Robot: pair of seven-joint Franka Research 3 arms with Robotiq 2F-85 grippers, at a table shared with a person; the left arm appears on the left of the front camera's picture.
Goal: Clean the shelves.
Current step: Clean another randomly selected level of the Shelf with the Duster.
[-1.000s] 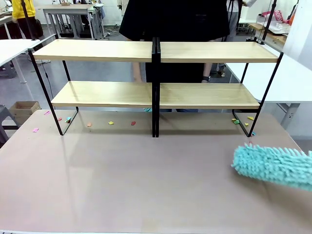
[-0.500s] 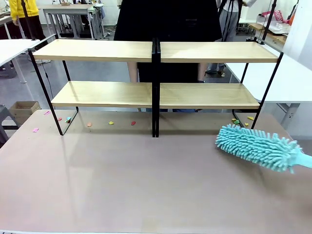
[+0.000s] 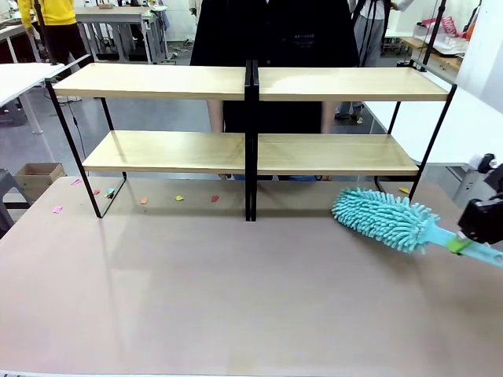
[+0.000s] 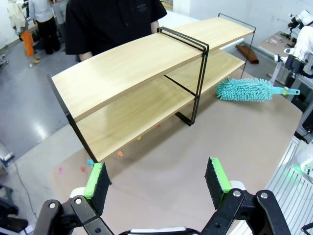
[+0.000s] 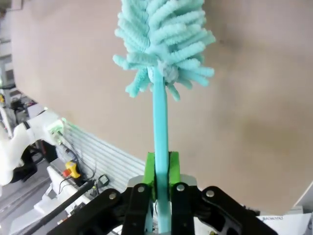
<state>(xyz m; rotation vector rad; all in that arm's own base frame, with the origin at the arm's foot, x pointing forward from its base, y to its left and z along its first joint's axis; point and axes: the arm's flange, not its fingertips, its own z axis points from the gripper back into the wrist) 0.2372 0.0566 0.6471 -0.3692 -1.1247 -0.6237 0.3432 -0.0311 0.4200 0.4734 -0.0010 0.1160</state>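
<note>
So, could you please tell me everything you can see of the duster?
The duster has a fluffy turquoise head of soft, noodle-like strands on a thin turquoise handle that looks like plastic. The right end effector is shut on the handle, its green pads pressing either side. The head points toward the shelves, low over the table near their right legs; contact with the tabletop cannot be told.

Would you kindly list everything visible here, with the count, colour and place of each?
shelves: two joined two-tier racks, light wood on black frames, far half of the table.
duster: one, turquoise, over the table right of the racks' middle.
paper scraps: several, mixed colours, on the table under the racks.
table: one, beige.
person: one, in black, behind the shelves.
left gripper: green-padded fingers open.
right gripper: shut on the duster's handle.
</note>
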